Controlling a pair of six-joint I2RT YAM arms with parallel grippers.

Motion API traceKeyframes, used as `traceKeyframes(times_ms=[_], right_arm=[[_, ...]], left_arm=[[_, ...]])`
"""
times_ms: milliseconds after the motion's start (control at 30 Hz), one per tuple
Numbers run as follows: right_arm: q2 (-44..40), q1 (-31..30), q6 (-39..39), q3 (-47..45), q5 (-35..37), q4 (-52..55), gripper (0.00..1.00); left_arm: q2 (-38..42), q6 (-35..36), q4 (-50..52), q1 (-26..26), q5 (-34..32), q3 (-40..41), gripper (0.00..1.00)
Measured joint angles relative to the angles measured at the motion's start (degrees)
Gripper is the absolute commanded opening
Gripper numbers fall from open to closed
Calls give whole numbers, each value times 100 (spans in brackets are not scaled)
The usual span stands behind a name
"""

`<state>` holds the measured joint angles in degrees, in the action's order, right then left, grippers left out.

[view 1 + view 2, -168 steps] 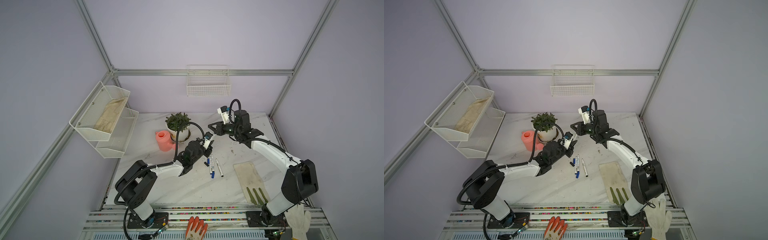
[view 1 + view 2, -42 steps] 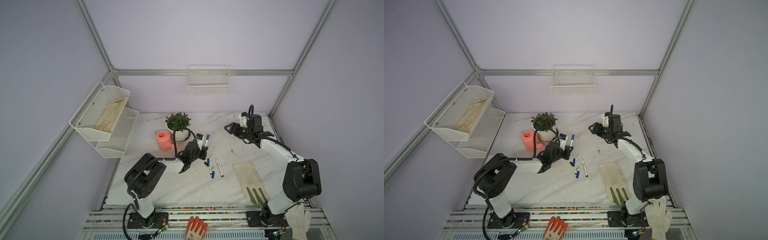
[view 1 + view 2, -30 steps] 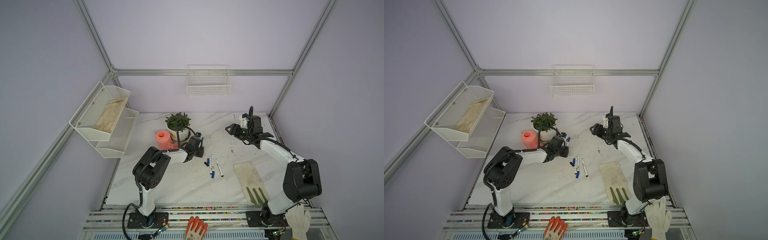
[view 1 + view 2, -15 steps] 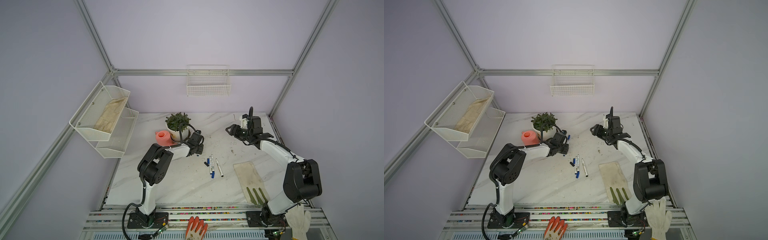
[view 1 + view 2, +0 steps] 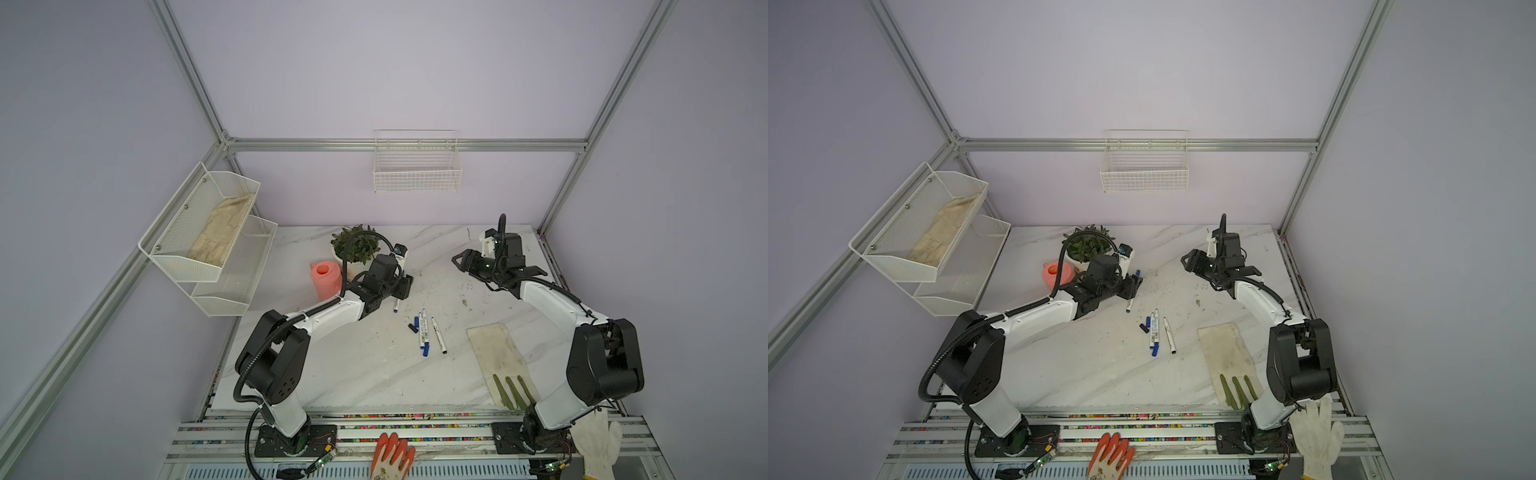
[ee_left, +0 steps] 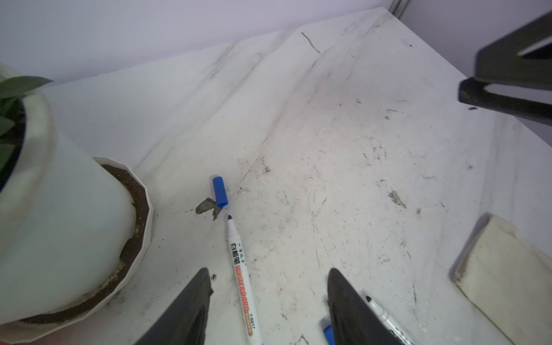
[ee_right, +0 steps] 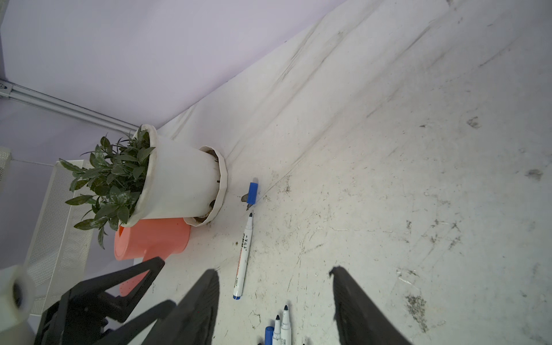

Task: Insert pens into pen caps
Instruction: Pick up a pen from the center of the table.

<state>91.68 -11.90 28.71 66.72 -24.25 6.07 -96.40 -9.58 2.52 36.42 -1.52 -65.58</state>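
My left gripper (image 6: 268, 286) stands open well above the table, and a white-barrelled pen (image 6: 240, 274) lies uncapped on the marble beneath its fingers, touched by neither. A loose blue pen cap (image 6: 220, 195) lies just beyond the pen's tip, beside the plant pot. In both top views the left gripper (image 5: 403, 286) hovers over this pen (image 5: 1128, 305). More pens (image 5: 423, 332) lie together at mid-table with a black cap (image 5: 412, 328) and a blue cap (image 5: 416, 321). My right gripper (image 5: 459, 259) hangs open and empty at the back right.
A potted plant (image 5: 355, 249) and a pink watering can (image 5: 326, 278) stand close behind the left gripper. A dirty work glove (image 5: 498, 357) lies flat at the front right. Wire shelves (image 5: 216, 232) hang on the left wall, a wire basket (image 5: 417, 166) on the back wall.
The left gripper has opened and let the pen go; the pen now lies on the table by the blue cap. The right arm has moved away to the right.
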Motion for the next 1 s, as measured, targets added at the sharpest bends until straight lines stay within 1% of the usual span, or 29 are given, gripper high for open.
traceKeyframes(times_ms=[167, 267, 333, 500, 633, 733, 867, 1000], right_arm=[[0, 0, -26, 0, 9, 15, 62], [2, 0, -66, 0, 13, 26, 62], [2, 0, -129, 0, 70, 90, 62], [2, 0, -254, 0, 120, 260, 62], [2, 0, -278, 0, 136, 286, 61], [2, 0, -299, 0, 136, 293, 61], [2, 0, -323, 0, 138, 319, 61], [2, 0, -350, 0, 142, 356, 61]], left_arm=[[59, 57, -24, 619, 343, 415, 62], [55, -39, -46, 772, 363, 619, 60], [50, -120, -63, 748, 208, 675, 60], [-63, -315, 0, 682, -518, 669, 60], [-686, -315, 461, 579, -901, 470, 59], [-1167, -358, 839, 417, -1034, 256, 59], [-1204, -466, 951, 168, -1067, 13, 58], [-1204, -476, 957, -22, -1056, -61, 58]])
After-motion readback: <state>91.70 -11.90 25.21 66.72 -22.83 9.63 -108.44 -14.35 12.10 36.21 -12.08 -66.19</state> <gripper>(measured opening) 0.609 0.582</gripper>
